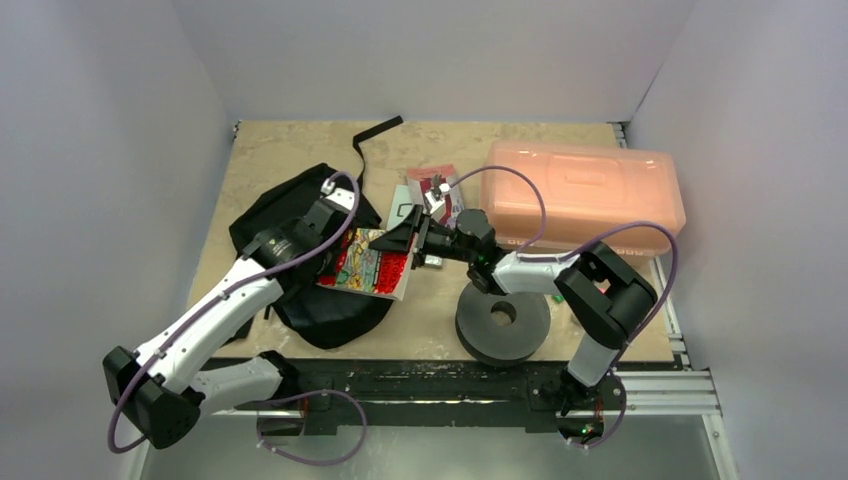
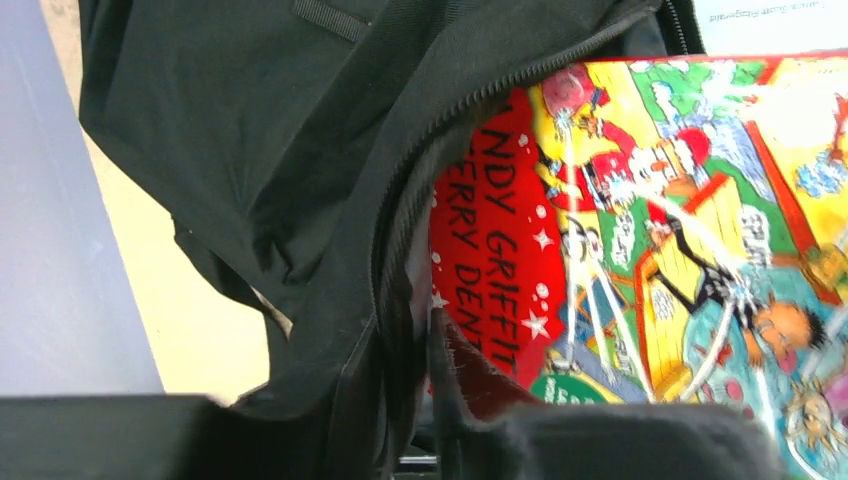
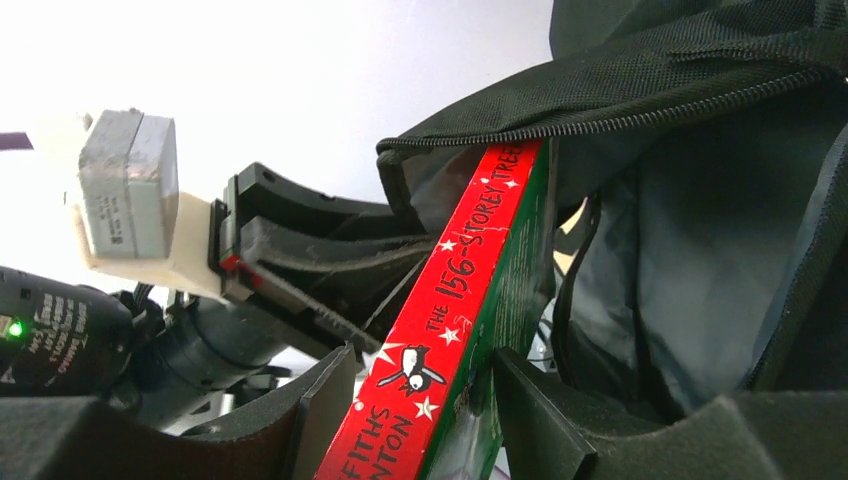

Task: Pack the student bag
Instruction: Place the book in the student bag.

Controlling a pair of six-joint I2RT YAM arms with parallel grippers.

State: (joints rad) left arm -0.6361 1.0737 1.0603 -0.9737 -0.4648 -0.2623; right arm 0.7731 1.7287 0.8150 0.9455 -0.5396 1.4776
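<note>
The student bag [image 1: 300,300] lies floppy at the table's left-centre, its zipped mouth facing right. My left gripper [image 1: 345,212] is shut on the upper edge of the mouth [image 2: 400,250] and holds it lifted. My right gripper [image 1: 402,240] is shut on a colourful book [image 1: 368,265] with a red spine [image 3: 480,230], gripped across its thickness. The book's far end sits just inside the bag's opening [image 3: 700,200], under the zipper edge. The book's cartoon cover [image 2: 650,230] fills the right of the left wrist view, next to the bag fabric [image 2: 250,150].
A translucent orange lidded box [image 1: 582,195] stands at the back right. A dark grey round spool [image 1: 503,320] lies at the front, under my right arm. A red and white packet [image 1: 436,190] lies behind my right gripper. A black strap [image 1: 375,135] trails to the back.
</note>
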